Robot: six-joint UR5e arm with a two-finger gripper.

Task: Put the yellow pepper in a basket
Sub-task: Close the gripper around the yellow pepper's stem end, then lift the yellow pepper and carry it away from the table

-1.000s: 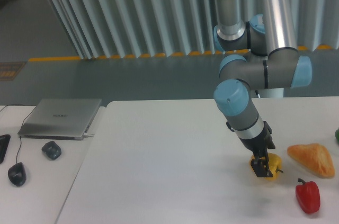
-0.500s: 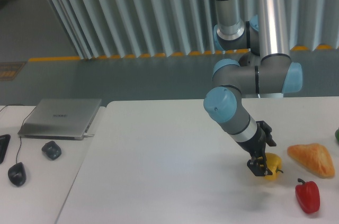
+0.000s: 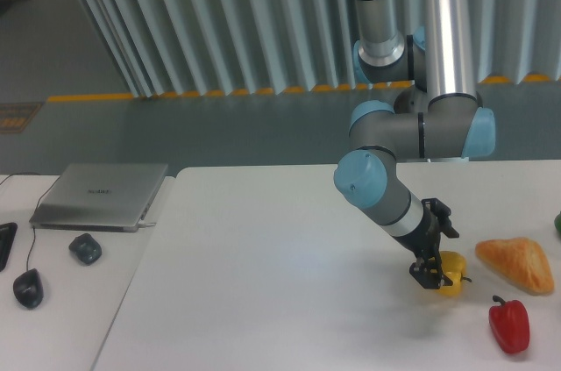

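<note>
On the white surface (image 3: 263,283) are seen a yellow pepper (image 3: 450,273), a pastry-like item (image 3: 517,264) at its 3 o'clock, and a red pepper (image 3: 509,325) at 5 o'clock.

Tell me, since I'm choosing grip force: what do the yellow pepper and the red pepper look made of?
Yellow pepper: glossy, smooth and evenly coloured, probably plastic, though real produce can't be ruled out. Red pepper: the same shiny uniform skin, a dark stem; likely plastic as well.
</note>
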